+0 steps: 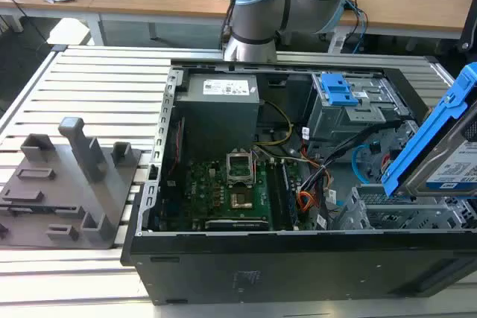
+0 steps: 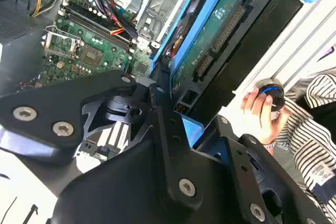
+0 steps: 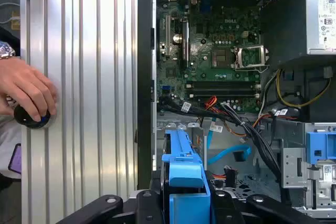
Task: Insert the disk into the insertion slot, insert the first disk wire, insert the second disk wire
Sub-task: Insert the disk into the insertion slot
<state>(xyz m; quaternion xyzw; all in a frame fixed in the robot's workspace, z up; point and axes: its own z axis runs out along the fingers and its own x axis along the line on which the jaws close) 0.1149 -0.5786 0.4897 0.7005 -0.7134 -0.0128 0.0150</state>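
Observation:
The disk, silver-grey in a bright blue caddy, hangs tilted at the exterior view's right, above the insertion slot, a low cage of perforated grey metal in the open computer case. My gripper is shut on the disk; its black fingers clamp the caddy's sides. In the second wrist view the disk's green circuit-board underside faces the camera beyond my gripper. A blue cable and black and orange wires lie loose beside the cage; I cannot tell which are the disk wires.
A taller grey bay with a blue latch stands behind the cage. The motherboard and power supply fill the case's left part in the exterior view. A person's hand rests on a round button on the ribbed table. A grey fixture sits at the exterior view's left.

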